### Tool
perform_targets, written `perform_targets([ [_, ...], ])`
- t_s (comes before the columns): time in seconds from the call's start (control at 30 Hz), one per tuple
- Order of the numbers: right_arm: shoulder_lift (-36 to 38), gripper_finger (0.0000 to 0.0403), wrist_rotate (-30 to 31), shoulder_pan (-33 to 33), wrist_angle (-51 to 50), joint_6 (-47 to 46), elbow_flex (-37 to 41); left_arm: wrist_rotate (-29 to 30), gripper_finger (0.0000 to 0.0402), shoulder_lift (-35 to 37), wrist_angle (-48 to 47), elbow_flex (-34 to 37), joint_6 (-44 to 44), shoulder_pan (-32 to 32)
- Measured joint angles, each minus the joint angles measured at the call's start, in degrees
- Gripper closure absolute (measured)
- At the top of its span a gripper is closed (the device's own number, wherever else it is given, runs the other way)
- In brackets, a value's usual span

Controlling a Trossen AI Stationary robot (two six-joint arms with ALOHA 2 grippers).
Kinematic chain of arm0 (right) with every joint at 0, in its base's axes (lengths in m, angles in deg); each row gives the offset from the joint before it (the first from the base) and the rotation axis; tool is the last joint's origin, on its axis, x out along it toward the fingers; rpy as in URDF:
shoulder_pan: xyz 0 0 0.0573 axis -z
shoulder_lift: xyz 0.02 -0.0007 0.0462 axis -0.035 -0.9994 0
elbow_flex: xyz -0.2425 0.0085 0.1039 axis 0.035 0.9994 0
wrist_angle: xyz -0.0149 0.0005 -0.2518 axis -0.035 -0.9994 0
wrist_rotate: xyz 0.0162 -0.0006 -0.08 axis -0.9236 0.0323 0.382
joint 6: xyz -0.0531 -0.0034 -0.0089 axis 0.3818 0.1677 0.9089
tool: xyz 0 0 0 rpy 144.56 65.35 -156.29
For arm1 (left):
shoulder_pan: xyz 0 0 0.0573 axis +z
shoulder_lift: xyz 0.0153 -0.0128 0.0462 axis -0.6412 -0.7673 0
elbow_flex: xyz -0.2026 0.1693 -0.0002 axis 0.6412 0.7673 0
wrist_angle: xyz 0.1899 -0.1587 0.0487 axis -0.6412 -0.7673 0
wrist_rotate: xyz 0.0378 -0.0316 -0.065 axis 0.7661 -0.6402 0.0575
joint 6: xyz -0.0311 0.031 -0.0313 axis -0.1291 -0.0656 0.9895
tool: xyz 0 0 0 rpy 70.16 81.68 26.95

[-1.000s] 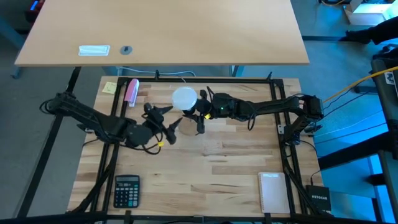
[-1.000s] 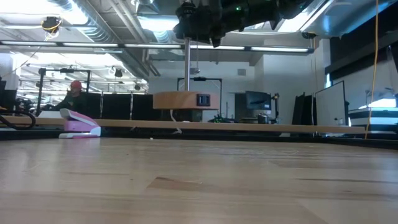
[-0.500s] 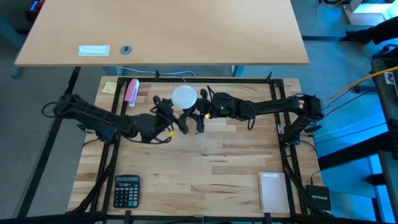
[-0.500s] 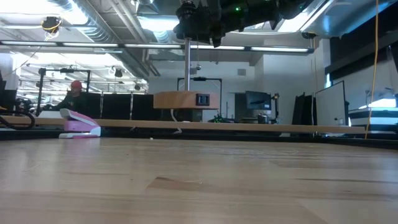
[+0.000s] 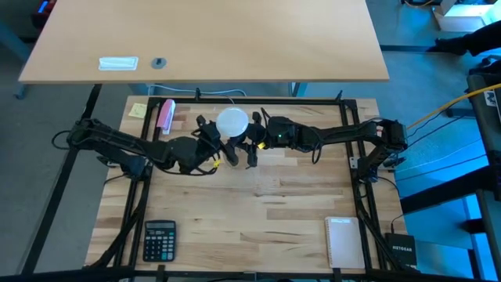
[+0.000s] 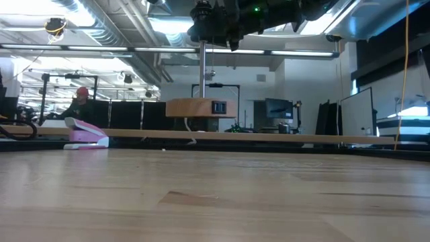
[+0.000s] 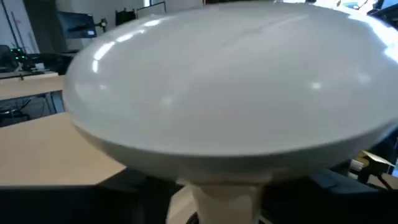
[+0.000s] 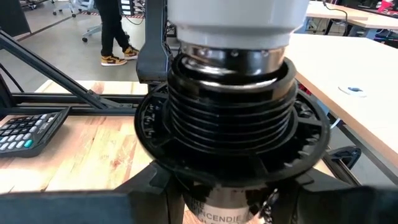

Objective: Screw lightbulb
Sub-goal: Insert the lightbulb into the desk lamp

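The white lightbulb (image 5: 232, 123) stands upright with its metal screw base (image 8: 233, 59) in the mouth of a black ribbed socket (image 8: 230, 130), held up above the table's middle. My right gripper (image 5: 249, 146) reaches in from the table's right and is shut on the socket. My left gripper (image 5: 221, 141) comes in level from the left, open, with its fingers standing on either side of the bulb. In the left wrist view the globe (image 7: 230, 81) fills the picture and the neck (image 7: 217, 199) shows below it. The low view shows the dark arms (image 6: 222, 20) overhead. My left gripper stands with a finger on each side of the lightbulb; I cannot tell whether they touch it. My right gripper holds the black socket by its lower part (image 8: 217, 208), coming level from the table's right. The socket itself hides the fingers. It stays upright, lifted clear of the table, with the bulb on top.
A pink stapler (image 5: 165, 115) and a yellow note (image 5: 138, 110) lie at the far left. A calculator (image 5: 160, 239) sits near the front left, and a white pad (image 5: 342, 241) near the front right. A long desk (image 5: 203, 39) stands beyond the table.
My left gripper has swung toward the table's far edge and to the right, up to the lightbulb, turning as it went. Its fingers have drawn closer together around the bulb. The bulb and socket have stayed where they were.
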Motion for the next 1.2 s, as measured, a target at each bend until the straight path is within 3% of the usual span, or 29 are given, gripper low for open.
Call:
perform_targets([
  [0.1, 0.0, 0.0255, 0.0, 0.0, 0.3, 0.5, 0.0, -1.7, 0.0252, -0.2, 0.0, 0.0, -0.3, 0.0],
  [0.37, 0.0, 0.0255, -0.3, 0.0, 0.1, 0.4, 0.0, -3.9, 0.0252, -0.1, -1.6, -0.1, -1.8, 0.0],
  [0.7, 0.0, 0.0255, -7.7, 0.0, -3.6, -1.3, -1.9, -9.2, 0.0252, 2.7, -10.0, -0.3, 1.0, -0.3],
  [0.87, -0.2, 0.0255, -16.1, 0.0, -3.9, -1.5, -1.9, -18.4, 0.0253, 5.1, -16.1, -0.3, 3.6, 0.2],
  [1.2, -0.2, 0.0255, -32.6, -2.4, -5.0, -0.9, -1.9, -40.4, 0.0258, 5.5, -18.1, -0.2, -0.4, 2.1],
])
